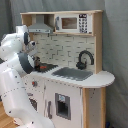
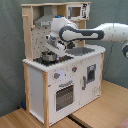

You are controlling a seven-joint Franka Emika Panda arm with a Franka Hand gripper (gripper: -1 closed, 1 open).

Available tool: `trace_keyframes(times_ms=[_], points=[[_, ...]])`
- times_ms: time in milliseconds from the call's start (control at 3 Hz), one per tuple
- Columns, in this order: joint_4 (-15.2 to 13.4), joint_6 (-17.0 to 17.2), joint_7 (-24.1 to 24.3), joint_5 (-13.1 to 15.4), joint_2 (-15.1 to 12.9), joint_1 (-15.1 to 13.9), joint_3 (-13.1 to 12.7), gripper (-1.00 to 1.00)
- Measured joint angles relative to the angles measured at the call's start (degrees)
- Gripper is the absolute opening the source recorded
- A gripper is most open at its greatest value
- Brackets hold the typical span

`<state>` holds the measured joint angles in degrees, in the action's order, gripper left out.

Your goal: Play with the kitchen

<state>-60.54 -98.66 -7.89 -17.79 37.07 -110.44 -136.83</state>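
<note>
The kitchen (image 2: 75,85) is a tall white and light-wood toy with an oven door (image 2: 63,95), knobs (image 2: 56,76), a hood (image 1: 40,25) and a microwave (image 1: 70,22). Its grey sink (image 1: 75,73) and black faucet (image 1: 85,59) show best in the first exterior view. A small metal pot (image 2: 48,57) stands on the red-ringed stovetop (image 1: 48,66). In the second exterior view my gripper (image 2: 51,49) hangs just above the pot, pointing down from the white wrist (image 2: 62,32). In the first exterior view my own arm (image 1: 15,65) hides the gripper.
The kitchen stands on a light wooden floor (image 2: 100,112) against a grey-green curtain (image 2: 10,60). My arm reaches in from the second exterior view's right (image 2: 112,32). The hood overhangs the stovetop closely behind my wrist.
</note>
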Motion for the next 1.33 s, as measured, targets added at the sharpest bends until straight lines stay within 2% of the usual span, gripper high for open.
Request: trace_keyframes(times_ms=[333,667,1000,1333], points=[[0.04,0.0,-0.05,-0.01,0.0,-0.05,0.0,-1.0],[3.0,3.36,-0.61,-0.03,0.18,-0.09,-1.43,-1.0],[4.86,8.76,-0.61,0.03,-0.3,0.65,-1.76,-1.0],[4.98,14.17,-0.6,0.52,-2.61,0.92,-1.68,-1.0]])
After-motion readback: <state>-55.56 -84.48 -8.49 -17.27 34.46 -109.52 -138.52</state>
